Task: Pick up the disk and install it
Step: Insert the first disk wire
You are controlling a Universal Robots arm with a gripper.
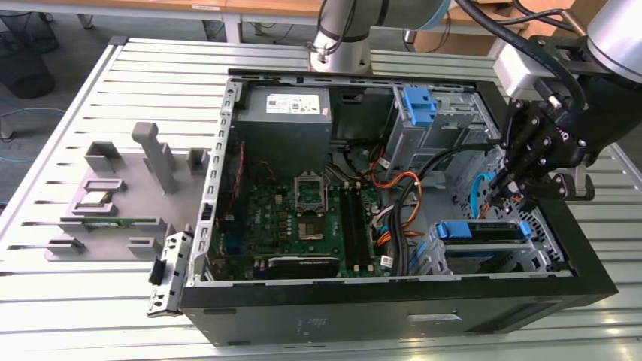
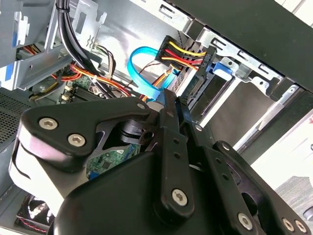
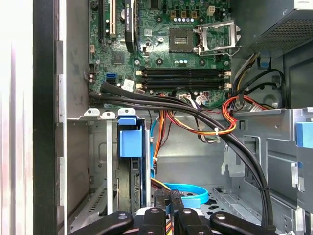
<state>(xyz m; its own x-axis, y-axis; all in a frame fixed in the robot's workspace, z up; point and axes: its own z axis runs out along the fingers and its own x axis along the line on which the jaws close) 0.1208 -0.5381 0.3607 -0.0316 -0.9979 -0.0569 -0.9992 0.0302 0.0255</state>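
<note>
Disk (image 1: 482, 230) sits in the lower bay, gripper (image 1: 507, 194) closed and holding nothing just above by the power plug (image 2: 195, 73); best press straight, clear of cables.

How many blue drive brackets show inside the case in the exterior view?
2. One blue bracket sits in the drive cage toward the view's top. The other blue bracket lies in the lower bay, just below the gripper. More may be hidden.

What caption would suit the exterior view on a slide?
Robot arm's gripper hangs inside an open computer case, just above the blue-framed disk in its drive bay.
</note>
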